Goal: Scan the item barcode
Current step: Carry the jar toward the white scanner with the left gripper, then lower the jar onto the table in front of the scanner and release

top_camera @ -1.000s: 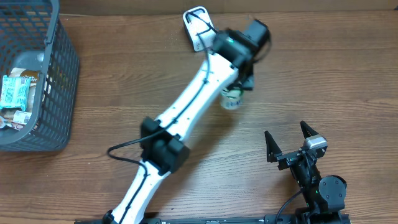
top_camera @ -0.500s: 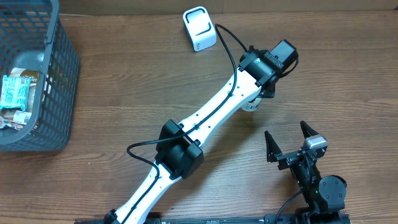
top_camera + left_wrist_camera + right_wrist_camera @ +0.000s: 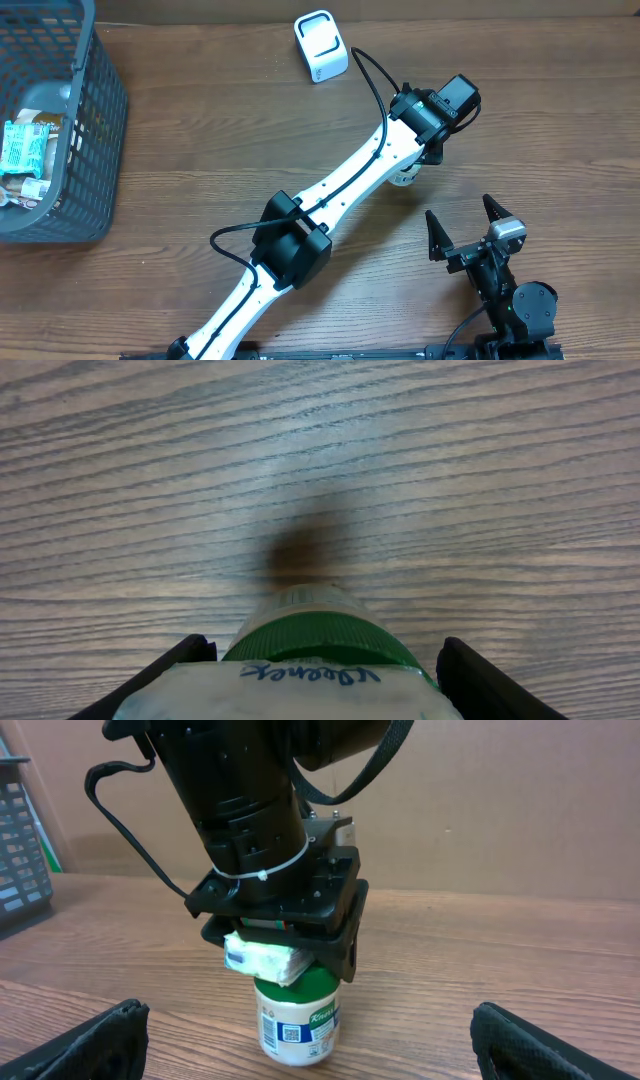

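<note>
A small white plastic jar with a green ribbed cap [image 3: 298,1020] is being held by the left pincer [image 3: 286,946] right of the middle of the brown wood-grain worktop [image 3: 180,140]. Its base appears to be resting on the wood or just above it. The left pincer is being held partly closed about the top of the jar, where a crinkled white wrapper with blue lettering [image 3: 300,685] is being pressed between the black fingers [image 3: 348,942] above the cap. The right pincer [image 3: 461,222] is being held spread wide, with nothing in it, at the near right. The white rounded box-shaped scanner [image 3: 321,46] is being seen at the far edge, well apart from the jar and to its left. A small square printed code on the jar's label is being turned toward the near side, away from the scanner. The task is therefore being judged as part-way: the item is being gripped, but no presentation of its code to the scanner is being shown, so that step is being counted as outstanding. The dark grey mesh basket [image 3: 100,120] at the far left is not being touched.
</note>
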